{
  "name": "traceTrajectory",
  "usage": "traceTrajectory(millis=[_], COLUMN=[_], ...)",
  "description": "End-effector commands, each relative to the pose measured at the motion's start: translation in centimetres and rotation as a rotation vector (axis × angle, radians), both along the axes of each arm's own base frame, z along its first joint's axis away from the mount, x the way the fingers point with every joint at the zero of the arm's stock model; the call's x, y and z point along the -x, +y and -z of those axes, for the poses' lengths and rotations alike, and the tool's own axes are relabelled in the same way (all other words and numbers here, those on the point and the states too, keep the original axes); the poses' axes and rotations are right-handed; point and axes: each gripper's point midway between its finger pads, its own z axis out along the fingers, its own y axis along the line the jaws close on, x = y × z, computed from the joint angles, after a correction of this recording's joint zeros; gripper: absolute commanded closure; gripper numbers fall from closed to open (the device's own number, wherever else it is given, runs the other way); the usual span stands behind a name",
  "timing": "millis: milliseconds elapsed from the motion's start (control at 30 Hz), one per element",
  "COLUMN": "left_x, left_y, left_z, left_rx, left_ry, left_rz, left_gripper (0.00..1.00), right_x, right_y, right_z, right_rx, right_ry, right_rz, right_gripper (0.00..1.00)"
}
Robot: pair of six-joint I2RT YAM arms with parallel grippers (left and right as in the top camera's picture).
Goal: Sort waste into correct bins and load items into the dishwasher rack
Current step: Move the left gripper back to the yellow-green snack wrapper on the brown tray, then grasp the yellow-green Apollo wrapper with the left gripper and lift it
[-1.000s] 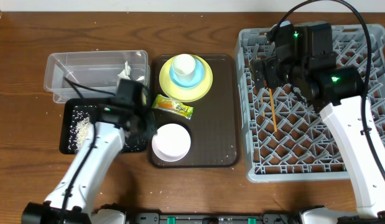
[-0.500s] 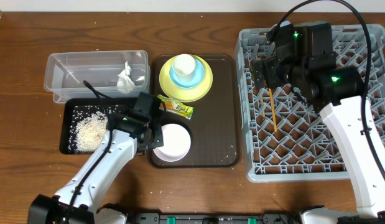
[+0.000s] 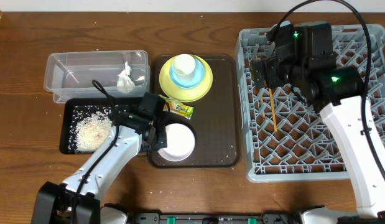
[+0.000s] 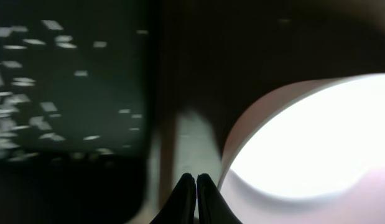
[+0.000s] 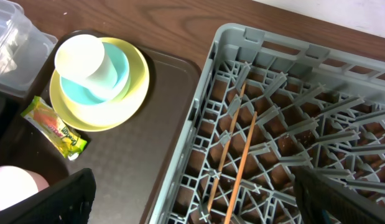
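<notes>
Brown flat serving tray (image 3: 217, 112) on the table: overhead, its round white-pinkish bowl (image 3: 178, 144) lies just right of the closed left hand (image 3: 155, 134), well apart from the open right hand (image 3: 265, 73). The blurred left wrist view seems to put the bowl's rim beside the shut, empty tips. The right wrist view shows only its edge, in a lower corner.

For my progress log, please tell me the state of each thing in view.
Left gripper: shut, empty.
Right gripper: open, empty.
Tissue: in clear tub.
Rice scraps: mostly in black tray.
Snack wrapper: on brown tray.
Chopsticks: lying in rack.
Cup, blue bowl, yellow plate: stacked.
White bowl: upright, empty.
</notes>
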Motion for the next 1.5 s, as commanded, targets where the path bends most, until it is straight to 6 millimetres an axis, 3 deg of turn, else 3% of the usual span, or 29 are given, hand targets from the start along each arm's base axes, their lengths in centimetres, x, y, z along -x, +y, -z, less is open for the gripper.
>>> traceTrajectory(millis=[0,167,300,433,533,700,733,833,867,967,1033,1100,1300,1467], left_x=[0.8,0.5,0.0,-3.0,-6.2,-9.2,-9.4,-9.8,-9.9,-10.5,-10.7,-10.6,-10.6,-11.1], left_y=[-2.9,-6.3,-6.8,-5.7,-3.9,-3.4,-3.4,-3.5,-3.6,-3.8,-4.0,-4.2,-4.1,-5.6], left_z=[-0.1,-1.2,-1.5,-2.2,-4.3,-6.0,-5.9,-5.4,-5.3,-5.3,-5.3,-5.2,-3.4,-1.2], left_rx=[0.162,0.359,0.381,0.283,0.153,0.139,0.144,0.156,0.157,0.164,0.175,0.191,0.147,0.138], left_ry=[0.048,0.044,0.018,-0.11,-0.234,-0.349,-0.351,-0.346,-0.349,-0.366,-0.374,-0.362,-0.34,-0.328], left_rz=[0.023,0.066,0.09,0.111,0.084,-0.034,-0.069,-0.103,-0.103,-0.103,-0.115,-0.164,-0.308,-0.285], left_gripper=[0.94,0.93,0.86,0.75,0.65,0.61,0.57,0.22,0.16,0.17,0.49,0.57,0.63,0.62], right_x=[-0.2,-0.2,-0.2,-0.2,-0.2,-0.2,-0.2,-0.2,-0.2,-0.2,-0.2,-0.2,-0.2,-0.2], right_y=[-0.1,-0.1,-0.1,-0.1,-0.1,-0.1,-0.1,-0.1,-0.1,-0.1,-0.1,-0.1,-0.1,-0.1], right_z=[-0.1,-0.1,-0.1,-0.1,-0.1,-0.1,-0.1,-0.1,-0.1,-0.1,-0.1,-0.1,-0.1,-0.1], right_rx=[-0.007,-0.006,-0.007,-0.006,-0.007,-0.006,-0.007,-0.007,-0.006,-0.006,-0.007,-0.006,-0.006,-0.007], right_ry=[-0.001,-0.001,-0.001,-0.001,-0.001,-0.001,-0.001,-0.001,-0.001,-0.001,-0.001,-0.001,-0.001,-0.001], right_rz=[0.013,0.013,0.013,0.013,0.013,0.013,0.013,0.013,0.013,0.013,0.013,0.013,0.013,0.013], right_gripper=[0.01,0.01,0.01,0.01,0.01,0.01,0.01,0.01,0.01,0.01,0.01,0.01,0.01,0.01])
